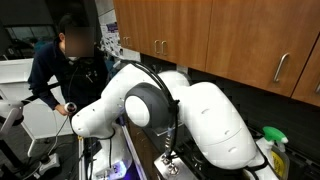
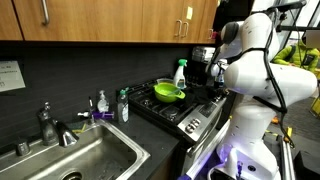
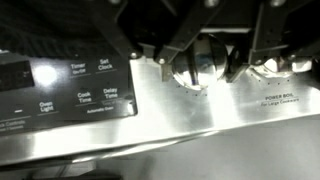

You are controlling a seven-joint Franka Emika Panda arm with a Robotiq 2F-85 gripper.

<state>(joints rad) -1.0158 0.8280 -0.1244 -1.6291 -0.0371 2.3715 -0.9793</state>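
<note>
Wrist view: our gripper pinches the round silver stove knob, at two o'clock from the black timer panel. We judge the grasp made; turning calls for steady wrist rotation.

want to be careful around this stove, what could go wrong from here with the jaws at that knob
1. The jaws flank the stove knob. If it turns, a burner may come on while the green bowl sits on the cooktop with the spray bottle just behind it.
2. The wrist view is too blurred to show a square grip, so the jaws might slip and scrape the steel panel.
</note>
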